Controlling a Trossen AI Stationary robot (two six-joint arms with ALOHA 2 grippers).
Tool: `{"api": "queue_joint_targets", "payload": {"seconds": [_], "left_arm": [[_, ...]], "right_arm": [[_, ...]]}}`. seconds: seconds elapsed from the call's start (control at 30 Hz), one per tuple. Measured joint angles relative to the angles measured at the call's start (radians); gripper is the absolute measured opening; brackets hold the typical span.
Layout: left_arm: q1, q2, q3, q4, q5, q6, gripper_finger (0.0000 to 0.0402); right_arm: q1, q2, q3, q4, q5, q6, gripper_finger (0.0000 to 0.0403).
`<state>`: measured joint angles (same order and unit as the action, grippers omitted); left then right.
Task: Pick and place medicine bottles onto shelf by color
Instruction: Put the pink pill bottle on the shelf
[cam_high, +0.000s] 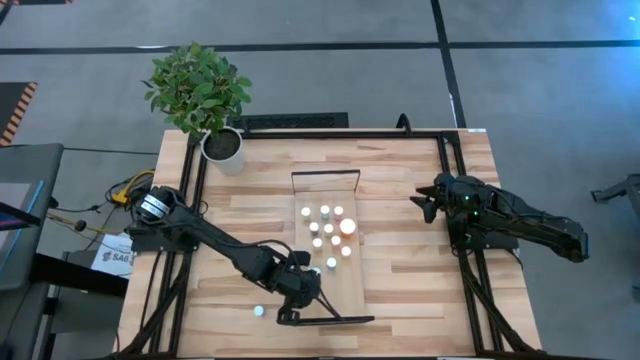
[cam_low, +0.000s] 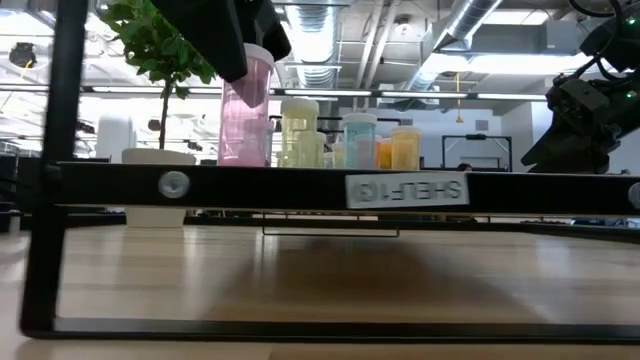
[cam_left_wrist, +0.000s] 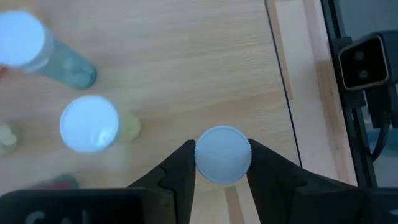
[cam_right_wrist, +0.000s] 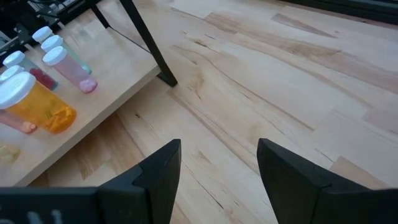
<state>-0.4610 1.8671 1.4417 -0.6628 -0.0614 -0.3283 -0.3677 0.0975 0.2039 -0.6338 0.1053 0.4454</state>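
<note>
Standing on the shelf (cam_high: 352, 195), about ten medicine bottles (cam_high: 328, 228) are being kept. A pink bottle (cam_low: 246, 105) is being bracketed there by the left gripper (cam_left_wrist: 222, 169), fingers just beside its cap; actual grip cannot be told. One bottle (cam_high: 258, 311) is being left on the table (cam_high: 420, 290), while the right gripper (cam_right_wrist: 219, 163) is being held half open, empty.

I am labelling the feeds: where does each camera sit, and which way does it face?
High: above the table, facing down; both arms show.
Low: at tabletop height, level through the shelf frame; left gripper holds pink bottle.
Left wrist: facing down; own fingers grip its cap.
Right wrist: facing the shelf; right gripper open.
Shared: low and left wrist see the pink bottle.
</note>
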Motion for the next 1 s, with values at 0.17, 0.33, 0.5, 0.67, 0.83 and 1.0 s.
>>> {"api": "queue_joint_targets", "payload": {"seconds": [0.17, 0.33, 0.5, 0.67, 0.83, 1.0], "left_arm": [[0.000, 0.001, -0.001, 0.000, -0.016, -0.077, 0.0116], [0.000, 0.000, -0.001, -0.002, -0.021, -0.085, 0.0116], [0.001, 0.000, 0.020, -0.050, -0.006, -0.080, 0.0116], [0.002, 0.000, 0.067, -0.122, -0.021, -0.041, 0.0116], [0.003, 0.000, 0.070, -0.121, -0.024, 0.060, 0.0116], [0.006, 0.000, 0.070, -0.151, -0.032, 0.190, 0.0116]], "right_arm": [[0.000, 0.000, 0.000, 0.000, 0.000, 0.000, 0.0234], [0.000, 0.000, 0.000, 0.000, 0.000, 0.000, 0.0234], [0.000, 0.000, 0.000, 0.000, 0.000, 0.000, 0.0234], [0.000, 0.000, 0.000, 0.000, 0.000, 0.000, 0.0234], [0.000, 0.000, 0.000, 0.000, 0.000, 0.000, 0.0234], [0.000, 0.000, 0.000, 0.000, 0.000, 0.000, 0.0234]]}}
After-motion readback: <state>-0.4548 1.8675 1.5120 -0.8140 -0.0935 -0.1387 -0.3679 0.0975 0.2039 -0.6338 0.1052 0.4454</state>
